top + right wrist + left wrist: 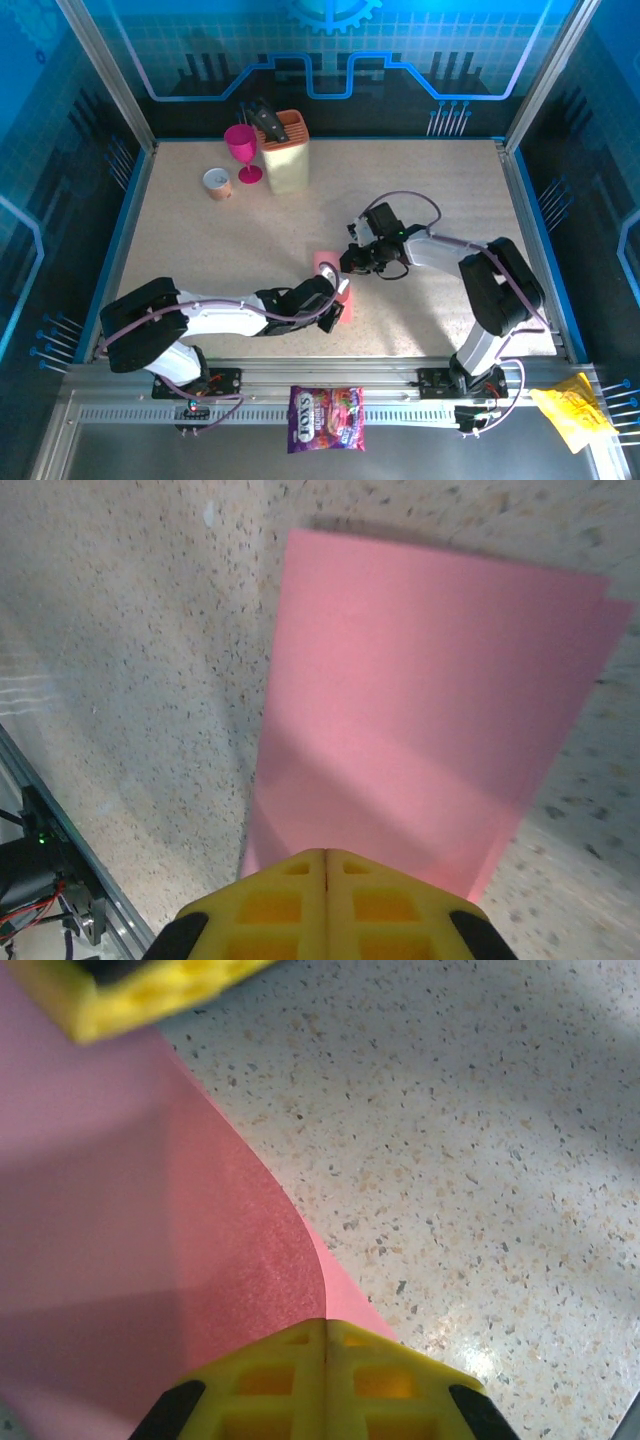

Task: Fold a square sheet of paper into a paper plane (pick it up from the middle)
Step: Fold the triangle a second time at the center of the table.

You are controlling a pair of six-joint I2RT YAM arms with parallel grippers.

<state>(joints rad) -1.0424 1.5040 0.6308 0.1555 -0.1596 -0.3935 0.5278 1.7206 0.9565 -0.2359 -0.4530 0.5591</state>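
Item 1, the work: the square sheet of paper (420,700) sits near the middle of the table (200,240), between the 2 arms and towards its near half. It is doubled over. The right wrist view shows 2 layers, and the rear layer's edge peeks out past the front one on the right, so the edges are not quite matched. No crease line or dart shape is visible, so the task is judged to be at its 1st fold.

Item 2, left gripper (326,1330): jaws fully closed, pads meeting, with pink paper emerging from the seam. It pinches 1 end of the sheet, which bows away from it in a smooth curve.

Item 3, right gripper (326,858): jaws closed with nothing pinched, the tips over the folded sheet. Both layers appear to run beneath the closed fingertips.

Item 4, reason for the hold, as a judgement: the left gripper's pinch keeps a thin, limp sheet under control and appears to keep part of it clear of the surface, so 1 edge can be laid onto the other.

Item 5, risk: pressing flat with the layers offset would set a crooked crease
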